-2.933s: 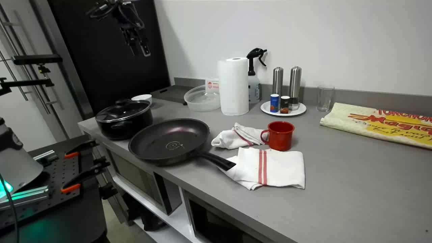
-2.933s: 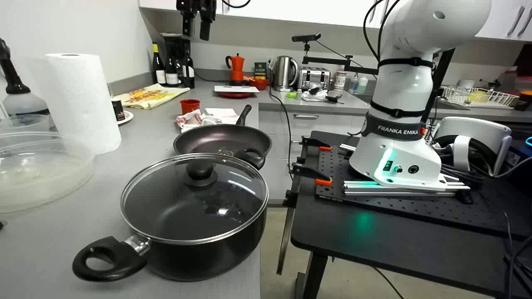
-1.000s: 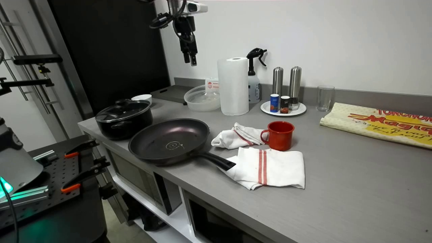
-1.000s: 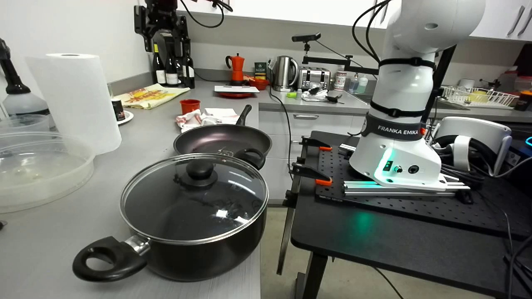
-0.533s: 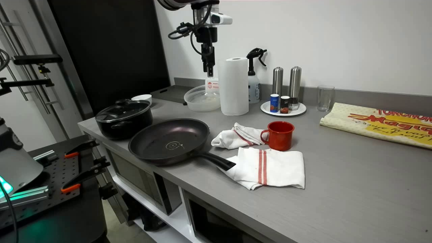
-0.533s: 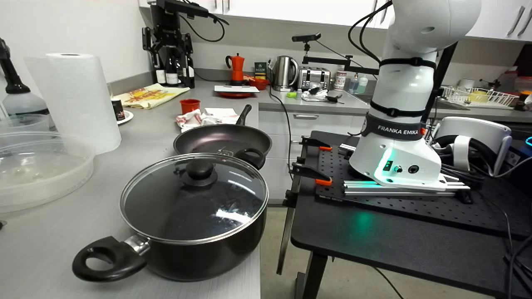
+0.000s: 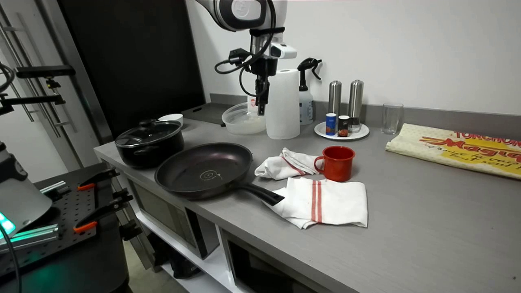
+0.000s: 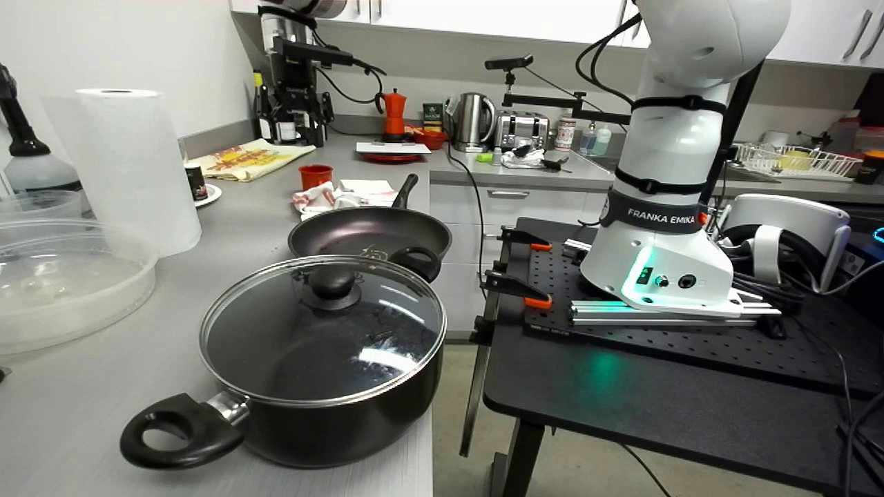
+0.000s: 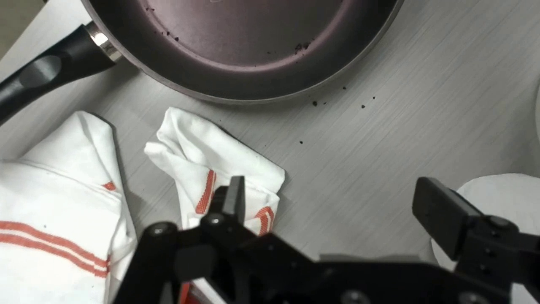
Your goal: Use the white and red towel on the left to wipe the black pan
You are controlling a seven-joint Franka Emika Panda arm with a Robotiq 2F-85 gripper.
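A folded white towel with red stripes (image 7: 338, 203) lies flat on the counter beside the pan handle. It is at the left in the wrist view (image 9: 46, 202). A crumpled white and red towel (image 7: 276, 167) lies behind it, next to the red mug; it also shows in the wrist view (image 9: 236, 156). The black pan (image 7: 207, 169) sits on the counter with dark crumbs inside, also in the wrist view (image 9: 253, 38). My gripper (image 9: 330, 185) is open and empty, pointing down above the counter. In an exterior view my gripper (image 7: 261, 109) appears in front of the paper roll.
A red mug (image 7: 340, 162) touches the towels. A paper roll (image 7: 283, 122) and a plastic container (image 7: 244, 124) stand behind. A lidded black pot (image 8: 324, 359) is beside the pan. A plate (image 7: 362, 134) holds shakers. Dark crumbs lie on the counter (image 9: 379, 135).
My gripper has moved right and down in an exterior view, from in front of the dark panel to beside the paper roll. The towels, pan and mug have not moved.
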